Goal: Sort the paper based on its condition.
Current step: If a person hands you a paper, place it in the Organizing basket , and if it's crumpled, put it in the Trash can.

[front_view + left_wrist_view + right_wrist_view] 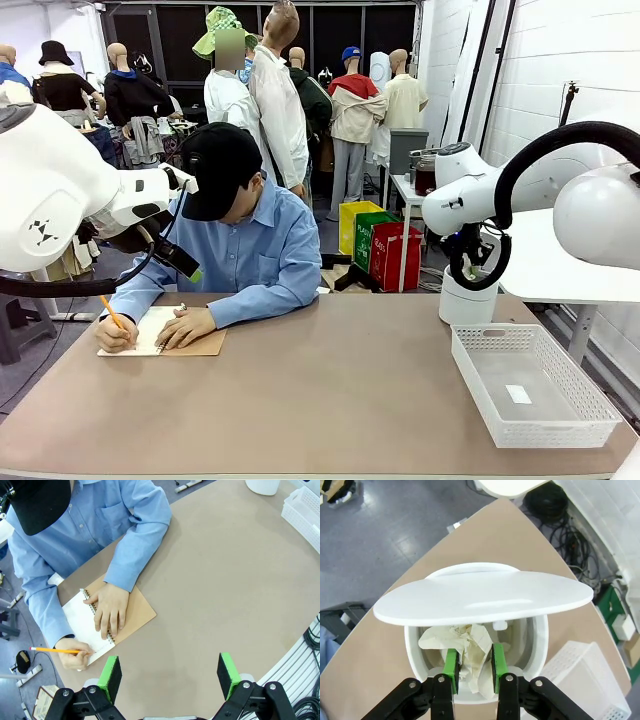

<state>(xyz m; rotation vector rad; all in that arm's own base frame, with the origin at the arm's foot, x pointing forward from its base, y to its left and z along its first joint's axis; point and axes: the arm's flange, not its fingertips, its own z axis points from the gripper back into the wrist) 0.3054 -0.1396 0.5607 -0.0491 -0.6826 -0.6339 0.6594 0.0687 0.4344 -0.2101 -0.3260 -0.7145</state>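
Note:
A crumpled, creased sheet of paper (470,645) sits between the green pads of my right gripper (473,667), which is shut on it inside the mouth of a white bin (540,635). The bin's swing lid (485,597) is tipped up above the paper. In the front view the right arm hangs over the same bin (467,300) at the far right of the table. My left gripper (168,675) is open and holds nothing, high above the table's left part. Below it a person writes with a pencil (55,651) on a white page (77,620) of a spiral notebook (137,612).
A white mesh basket (530,385) stands at the front right of the brown table (330,390), just in front of the bin. The person leans over the far left edge with both hands on the notebook (200,343). Cables lie on the floor beyond the table's right edge.

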